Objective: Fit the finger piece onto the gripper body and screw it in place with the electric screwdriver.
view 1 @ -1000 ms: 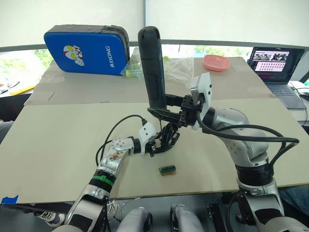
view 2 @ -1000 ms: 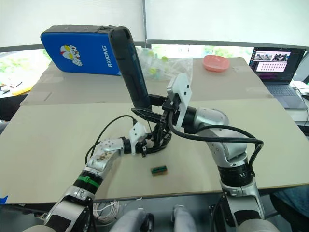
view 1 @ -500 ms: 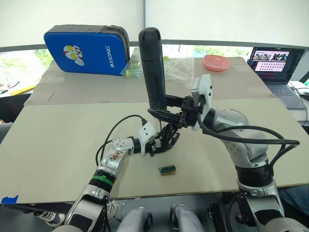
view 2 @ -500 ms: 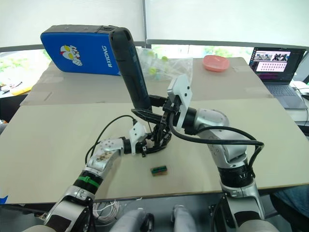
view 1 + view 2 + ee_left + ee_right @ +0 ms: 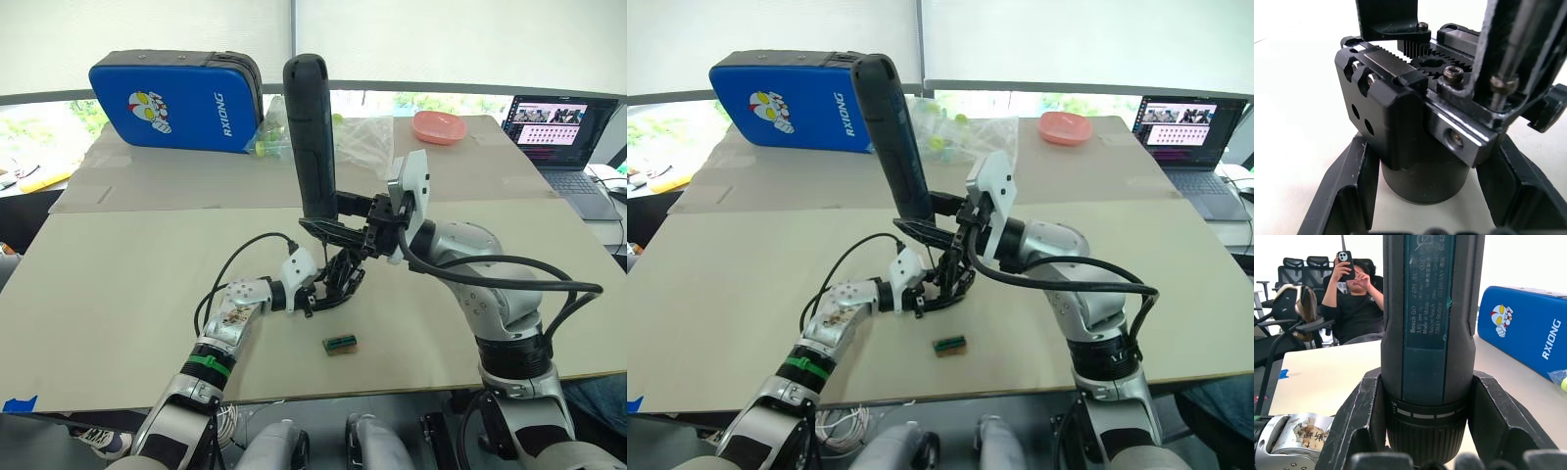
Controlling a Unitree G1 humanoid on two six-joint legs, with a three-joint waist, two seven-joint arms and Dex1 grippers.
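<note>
Closest to the tabletop's [image 5: 118,294] near edge lies a tiny green-and-black block [image 5: 340,344], loose and just short of the work. Behind it, about mid-tabletop, the left claw [image 5: 315,296] is clamped around the round base of the gripper body [image 5: 1415,122], steadying it. The right claw [image 5: 345,227] is closed on the electric screwdriver [image 5: 311,132], held nearly upright above the body with its thin bit [image 5: 1508,54] coming down beside a socket screw [image 5: 1451,73]. Whether the finger piece is already seated cannot be told. The step in hand looks like screwdriving; doing it well probably means keeping the bit in line with the screw's axis, seated squarely before spinning, while the left claw resists twist. Toward the far edge, a blue zipped case [image 5: 176,101] stands closed, and a pink dish [image 5: 438,126] sits at the far right, contents not discernible
</note>
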